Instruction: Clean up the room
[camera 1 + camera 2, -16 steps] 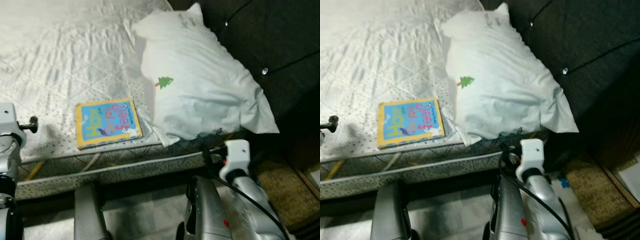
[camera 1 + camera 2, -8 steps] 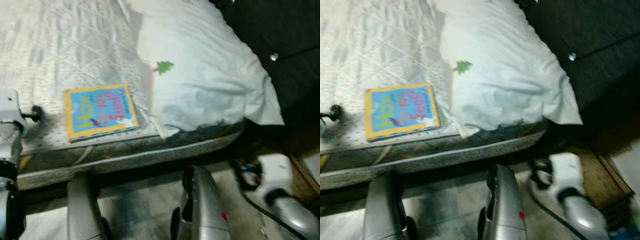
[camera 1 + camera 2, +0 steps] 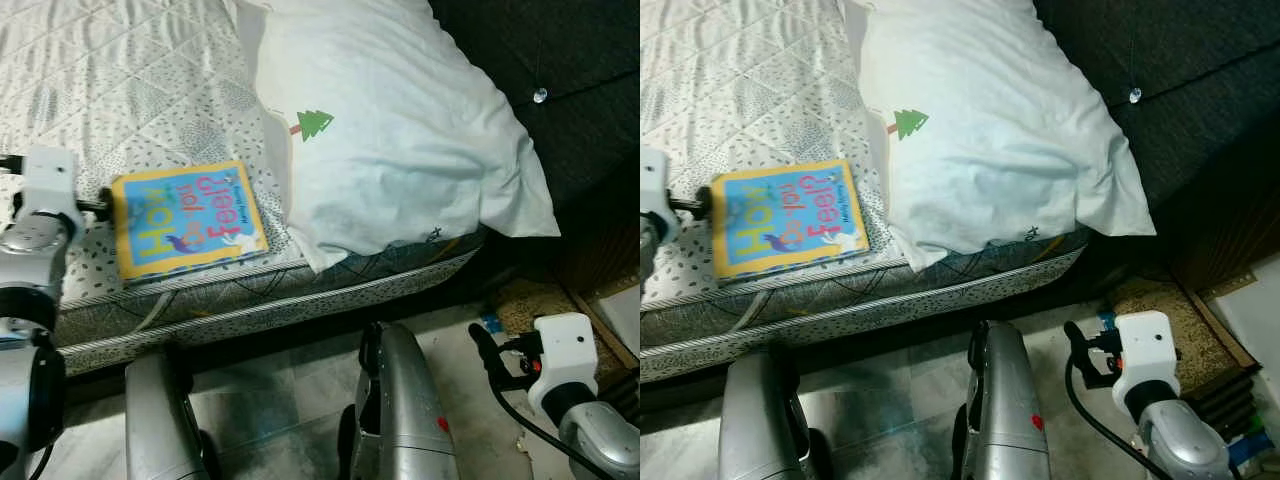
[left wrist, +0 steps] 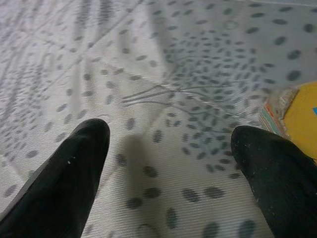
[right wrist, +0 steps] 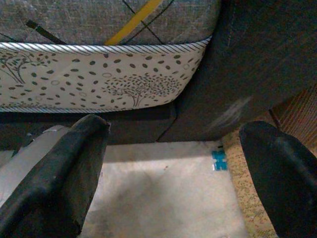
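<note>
Both grippers' jaws gape: left gripper (image 4: 168,163) beside the book (image 3: 187,219), right gripper (image 5: 173,173) over floor.

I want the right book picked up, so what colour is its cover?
The book is blue with a yellow border, clearest in the left eye view.

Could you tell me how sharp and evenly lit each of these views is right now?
Left eye view: sharp, the book title legible, the pillow bright, the headboard dark. Left wrist view: the left claw fingers blurred, the dotted bedcover soft. Right wrist view: the right claw fingers out of focus, shade under the mattress edge.
</note>
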`<state>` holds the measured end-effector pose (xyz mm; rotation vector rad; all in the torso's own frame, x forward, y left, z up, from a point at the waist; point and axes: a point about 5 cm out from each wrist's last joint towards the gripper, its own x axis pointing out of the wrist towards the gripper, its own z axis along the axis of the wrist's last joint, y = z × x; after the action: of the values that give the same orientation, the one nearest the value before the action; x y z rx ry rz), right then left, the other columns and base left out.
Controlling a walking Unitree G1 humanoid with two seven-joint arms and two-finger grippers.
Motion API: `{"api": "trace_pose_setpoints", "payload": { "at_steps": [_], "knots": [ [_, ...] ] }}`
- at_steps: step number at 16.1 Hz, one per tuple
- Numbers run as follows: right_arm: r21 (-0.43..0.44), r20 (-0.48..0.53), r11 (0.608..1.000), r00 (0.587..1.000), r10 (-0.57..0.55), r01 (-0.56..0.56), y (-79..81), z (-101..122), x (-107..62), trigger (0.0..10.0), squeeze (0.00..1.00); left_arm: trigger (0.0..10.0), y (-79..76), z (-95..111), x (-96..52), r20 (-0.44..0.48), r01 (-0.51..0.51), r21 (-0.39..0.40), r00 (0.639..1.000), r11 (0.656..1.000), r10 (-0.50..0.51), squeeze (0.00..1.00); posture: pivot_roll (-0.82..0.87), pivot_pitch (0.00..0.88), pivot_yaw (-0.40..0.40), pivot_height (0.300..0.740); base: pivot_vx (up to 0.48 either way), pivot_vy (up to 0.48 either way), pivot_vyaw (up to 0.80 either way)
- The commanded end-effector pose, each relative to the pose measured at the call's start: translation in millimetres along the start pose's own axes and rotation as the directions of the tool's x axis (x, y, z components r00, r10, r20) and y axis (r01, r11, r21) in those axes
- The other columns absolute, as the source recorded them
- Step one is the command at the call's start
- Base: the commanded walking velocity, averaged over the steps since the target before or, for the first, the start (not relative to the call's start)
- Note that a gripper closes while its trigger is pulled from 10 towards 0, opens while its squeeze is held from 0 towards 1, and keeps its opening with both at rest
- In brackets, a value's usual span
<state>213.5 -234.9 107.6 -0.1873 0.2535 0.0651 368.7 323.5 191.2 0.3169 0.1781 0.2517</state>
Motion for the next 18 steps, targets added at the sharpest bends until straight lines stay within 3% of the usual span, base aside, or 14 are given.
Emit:
{"api": "trace_pose_setpoints", "payload": {
  "at_steps": [1,5,12,16,18],
  "knots": [
    [0.002,-0.012,1.0,1.0,-0.008,0.008,-0.3,-1.7,-1.5,10.0,0.0,10.0,-11.7,-8.9,0.2,-0.039,0.06,0.026,0.998,0.998,-0.059,0.0,-0.18,0.289,-0.132,0.471,0.0,0.0,0.0],
    [0.002,-0.009,1.0,1.0,-0.011,0.011,0.8,-1.7,2.9,10.0,0.0,10.0,-9.2,-7.4,0.4,-0.04,0.056,0.036,0.998,0.998,-0.055,0.0,-0.17,0.274,-0.125,0.471,0.0,0.0,0.0],
    [0.013,0.008,1.0,1.0,-0.013,0.013,6.3,-2.3,10.9,10.0,0.0,10.0,10.5,10.7,1.3,-0.001,-0.009,0.061,1.0,0.998,0.009,0.0,-0.16,0.253,-0.111,0.471,0.0,0.0,0.0],
    [0.016,0.02,1.0,1.0,-0.014,0.014,7.9,-1.2,14.7,10.0,0.0,10.0,3.7,11.1,2.5,-0.008,0.021,0.069,1.0,0.997,-0.021,0.0,-0.16,0.244,-0.105,0.471,0.0,0.0,0.0],
    [0.018,0.028,1.0,0.999,-0.015,0.014,9.3,-0.3,16.9,10.0,0.0,10.0,-12.4,10.6,4.4,-0.015,0.086,0.074,0.996,0.994,-0.085,0.0,-0.16,0.239,-0.1,0.471,0.0,0.0,0.0]
  ]
}}
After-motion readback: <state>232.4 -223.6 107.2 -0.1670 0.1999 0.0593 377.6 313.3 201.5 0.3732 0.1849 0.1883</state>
